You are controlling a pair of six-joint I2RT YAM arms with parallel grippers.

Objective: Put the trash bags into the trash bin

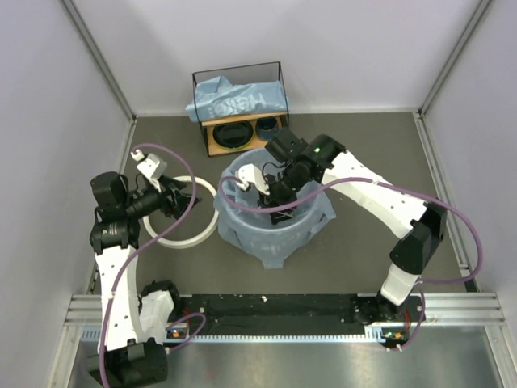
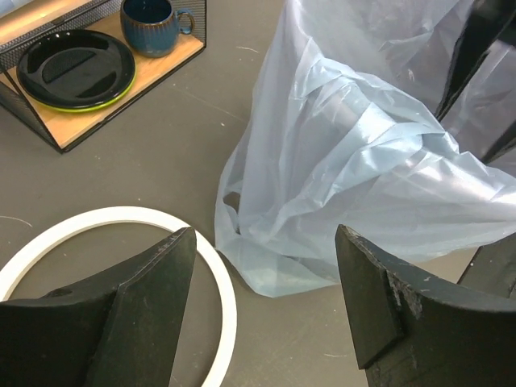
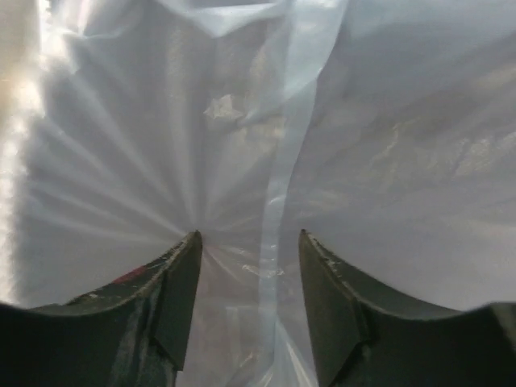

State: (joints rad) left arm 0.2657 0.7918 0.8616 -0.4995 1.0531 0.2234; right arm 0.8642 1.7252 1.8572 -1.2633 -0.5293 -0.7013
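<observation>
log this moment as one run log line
right end effector open, inside trash bin, in trash bag draped over it | left end effector open, over detached white ring | second trash bag on shelf

A robotics lab cell: bare white panel walls (image 1: 323, 48), aluminium framing (image 1: 98, 56), grey tabletop (image 1: 363, 145).

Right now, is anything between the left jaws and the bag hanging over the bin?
Yes: part of the white ring lies between the open left jaws and the trash bag. The white ring sits beneath that path.
</observation>
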